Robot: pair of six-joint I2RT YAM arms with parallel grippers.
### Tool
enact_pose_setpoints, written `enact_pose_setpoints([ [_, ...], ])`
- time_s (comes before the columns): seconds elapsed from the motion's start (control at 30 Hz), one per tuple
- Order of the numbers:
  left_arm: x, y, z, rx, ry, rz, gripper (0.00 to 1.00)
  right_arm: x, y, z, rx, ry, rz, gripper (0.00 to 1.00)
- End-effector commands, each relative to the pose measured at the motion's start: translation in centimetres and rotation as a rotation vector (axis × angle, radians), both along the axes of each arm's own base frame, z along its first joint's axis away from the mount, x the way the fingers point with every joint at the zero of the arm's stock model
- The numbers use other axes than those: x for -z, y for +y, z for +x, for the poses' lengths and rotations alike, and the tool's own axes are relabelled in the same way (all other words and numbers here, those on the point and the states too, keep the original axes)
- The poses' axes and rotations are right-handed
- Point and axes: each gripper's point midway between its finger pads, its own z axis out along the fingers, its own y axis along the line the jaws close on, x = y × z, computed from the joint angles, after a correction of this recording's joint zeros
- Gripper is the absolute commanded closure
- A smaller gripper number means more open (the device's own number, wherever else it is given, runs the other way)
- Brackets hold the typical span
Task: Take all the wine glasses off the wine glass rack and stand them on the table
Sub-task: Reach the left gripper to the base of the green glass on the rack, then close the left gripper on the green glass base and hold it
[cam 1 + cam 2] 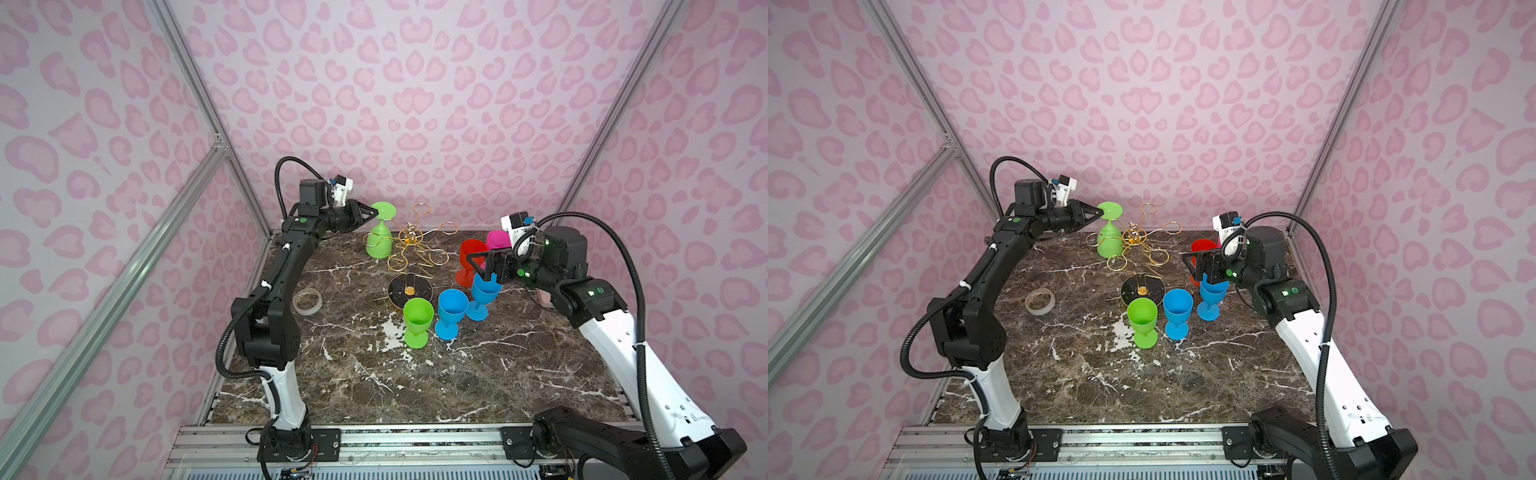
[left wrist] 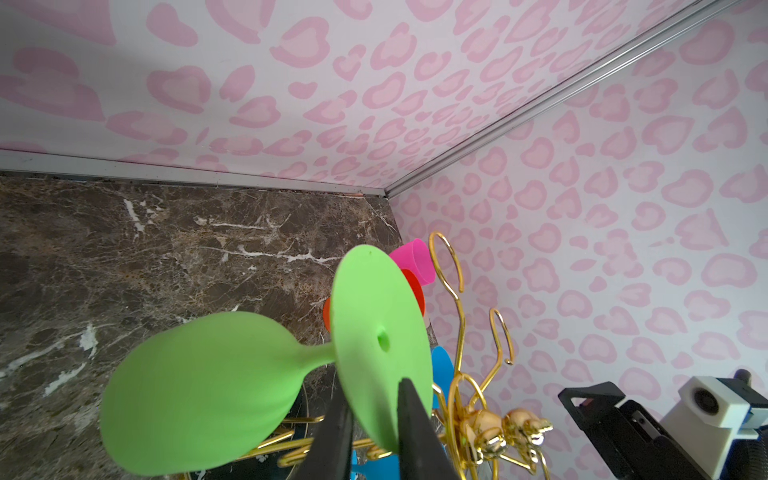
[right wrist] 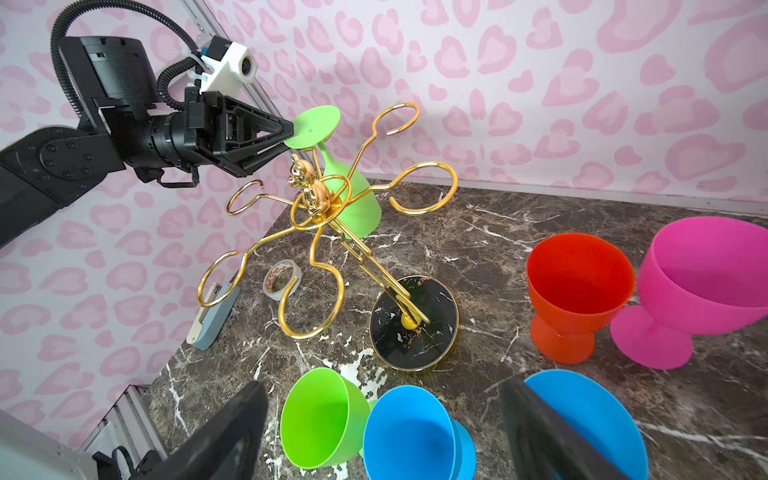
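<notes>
Left gripper [image 3: 289, 132] pinches hanging green wine glass's [image 3: 357, 208] foot rim; thin hold could slip or topple gold wire rack [image 3: 432, 332]. Right gripper [image 1: 478, 269] gapes empty.

Inverted green wine glass [image 1: 1108, 247] on gold rack [image 1: 1133, 286], left pincer [image 1: 1100, 213] pinching its foot
</notes>
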Motion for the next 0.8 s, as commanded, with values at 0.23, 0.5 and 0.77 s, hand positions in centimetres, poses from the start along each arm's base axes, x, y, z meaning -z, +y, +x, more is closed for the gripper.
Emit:
enact_pose_setpoints([
  [0.23,-1.1,-0.3,0.0,0.029,-0.022,-0.029,0.86,-0.1,0.2,0.4,-0.01,-0.017,0.006,0.11],
  [0.5,-1.7,-0.2,-0.1,0.036,-0.023,-0.054,0.93,-0.3,0.3,0.5,-0.014,-0.018,0.01,0.1],
  [0.77,-2.4,0.0,-0.3,0.05,-0.009,-0.093,0.97,-0.4,0.5,0.7,-0.016,-0.017,0.019,0.1],
])
